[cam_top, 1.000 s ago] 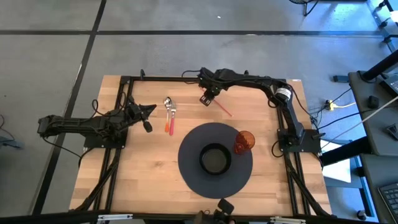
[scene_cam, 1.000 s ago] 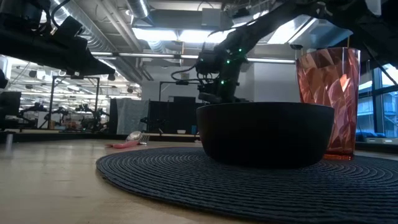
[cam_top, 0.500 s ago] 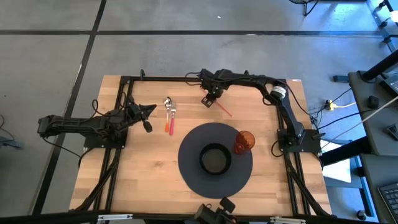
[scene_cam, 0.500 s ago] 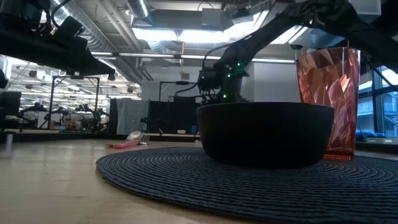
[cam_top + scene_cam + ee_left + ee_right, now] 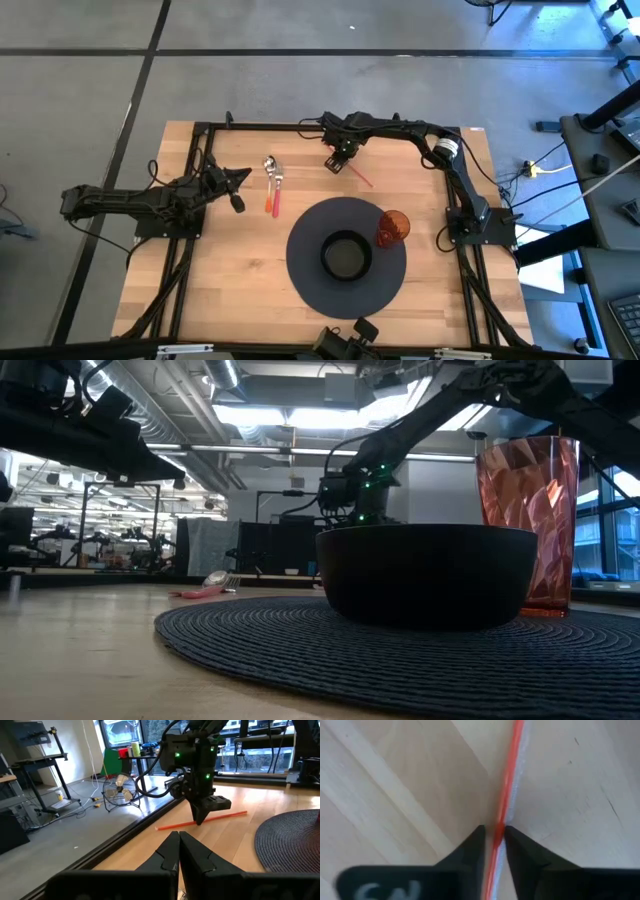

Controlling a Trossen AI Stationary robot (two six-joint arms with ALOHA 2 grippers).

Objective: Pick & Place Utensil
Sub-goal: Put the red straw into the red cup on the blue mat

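Two utensils (image 5: 273,188), a spoon with an orange handle and a fork with a pink handle, lie flat on the wooden table left of the round mat; the low view shows the utensils (image 5: 205,590) too. A thin orange-red stick (image 5: 360,177) lies on the table at the far middle. My right gripper (image 5: 340,163) points down onto the stick's middle, its fingers closed in on either side of it. In the left wrist view the right gripper (image 5: 201,819) stands on the stick (image 5: 227,815). My left gripper (image 5: 244,178) waits shut at the table's left, level above the wood. My right gripper pinches the thin orange-red stick (image 5: 501,820) between its two fingers (image 5: 476,842), close to the stick's middle. It comes from above, pointing steeply down, with the fingers across the stick. The stick lies flat on the table.
A dark round woven mat (image 5: 300,262) fills the near middle, with a black bowl (image 5: 346,254) at its centre and an orange-red faceted cup (image 5: 392,228) at its right rim. A black frame (image 5: 205,140) runs along the table's edges.
My right gripper has sunk toward the table onto the stick's middle and tipped a little steeper. The stick, the utensils and my left arm have stayed where they were.
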